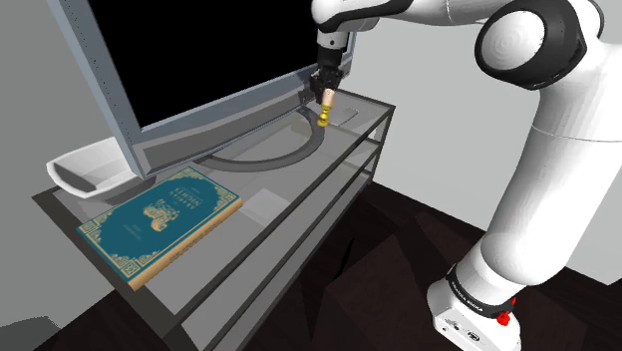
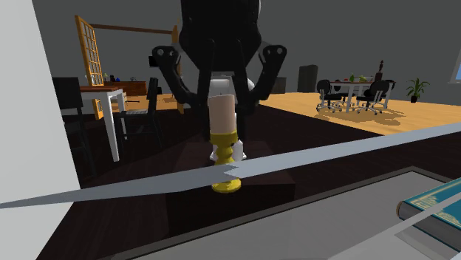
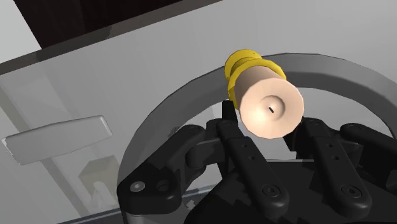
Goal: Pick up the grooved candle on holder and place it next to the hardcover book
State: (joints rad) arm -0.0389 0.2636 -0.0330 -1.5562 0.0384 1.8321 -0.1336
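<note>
The gripper (image 1: 326,92) is clamped on the candle (image 1: 327,98). In the wrist view the two black fingers (image 3: 236,147) press on opposite sides of the pale, cylindrical candle (image 3: 272,107), which points straight out from between them. Its yellow grooved holder (image 1: 323,118) hangs directly beneath the fingertips. The second exterior view shows the same pinch on the upper part of the candle (image 2: 222,109), with the holder (image 2: 225,159) below.

**Status**
1. Grasp: judged complete.
2. Lift: the pictures do not settle whether the holder's base is clear of the glass table (image 1: 299,214) or touching it.
3. Transfer: not yet done. The book (image 1: 159,221) lies flat, well apart from the gripper, at the opposite end of the table.
4. Placement: not yet done.

**Surroundings of the tool**
The television (image 1: 199,60) stands close beside the gripper, and its curved foot (image 1: 289,155) lies just below and beside the holder.

**Caution**
The path toward the book passes along the television's front, so the candle should be kept clear of the screen's lower edge and the foot.
</note>
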